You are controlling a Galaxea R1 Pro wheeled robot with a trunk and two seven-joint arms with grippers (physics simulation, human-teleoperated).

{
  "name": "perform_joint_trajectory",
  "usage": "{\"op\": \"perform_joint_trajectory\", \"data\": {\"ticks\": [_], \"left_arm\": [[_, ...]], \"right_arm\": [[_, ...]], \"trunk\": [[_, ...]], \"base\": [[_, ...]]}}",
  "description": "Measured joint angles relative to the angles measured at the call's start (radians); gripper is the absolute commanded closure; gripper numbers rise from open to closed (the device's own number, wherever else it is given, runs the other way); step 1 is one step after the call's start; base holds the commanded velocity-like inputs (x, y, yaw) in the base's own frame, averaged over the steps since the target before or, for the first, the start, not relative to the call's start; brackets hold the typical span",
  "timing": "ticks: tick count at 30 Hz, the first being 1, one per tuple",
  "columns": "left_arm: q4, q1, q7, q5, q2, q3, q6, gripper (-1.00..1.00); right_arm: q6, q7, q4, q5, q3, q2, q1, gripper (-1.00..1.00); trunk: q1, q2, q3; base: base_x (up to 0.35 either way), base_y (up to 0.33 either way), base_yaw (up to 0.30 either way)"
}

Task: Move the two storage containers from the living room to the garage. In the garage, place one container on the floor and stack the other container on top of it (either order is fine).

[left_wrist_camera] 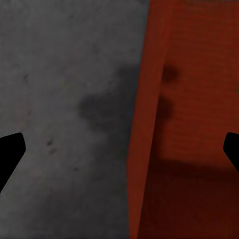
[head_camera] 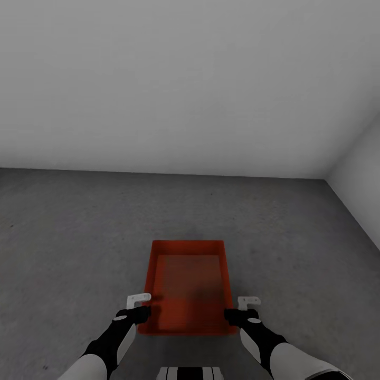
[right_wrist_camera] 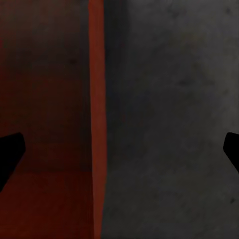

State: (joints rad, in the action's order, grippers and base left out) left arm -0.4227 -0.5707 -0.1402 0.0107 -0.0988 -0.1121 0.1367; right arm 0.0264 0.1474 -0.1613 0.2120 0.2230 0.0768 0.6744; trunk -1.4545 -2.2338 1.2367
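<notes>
Storage container [head_camera: 189, 285] lies between left gripper [head_camera: 141, 306] and right gripper [head_camera: 241, 310] (both spread apart, straddling its side walls) on concrete floor [head_camera: 79, 237].

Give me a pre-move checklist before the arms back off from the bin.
1. Storage container over the garage's concrete floor: ok.
2. Bin resting on the floor, not hanging: ok.
3. Left gripper open, straddling the bin's side wall: ok.
4. Right gripper open, straddling the opposite wall: ok.
5. Bin level: ok.
6. Second container stacked: not ok.
</notes>
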Motion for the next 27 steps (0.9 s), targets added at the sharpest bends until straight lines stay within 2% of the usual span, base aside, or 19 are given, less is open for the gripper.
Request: {"op": "perform_joint_trajectory", "data": {"ticks": [27], "left_arm": [[0.002,0.0,0.0,0.0,0.0,-0.004,0.011,-1.0]], "right_arm": [[0.0,0.0,0.0,0.0,0.001,0.0,0.0,-1.0]], "trunk": [[0.1,0.182,-0.081]], "base": [[0.0,0.0,0.0]]}}
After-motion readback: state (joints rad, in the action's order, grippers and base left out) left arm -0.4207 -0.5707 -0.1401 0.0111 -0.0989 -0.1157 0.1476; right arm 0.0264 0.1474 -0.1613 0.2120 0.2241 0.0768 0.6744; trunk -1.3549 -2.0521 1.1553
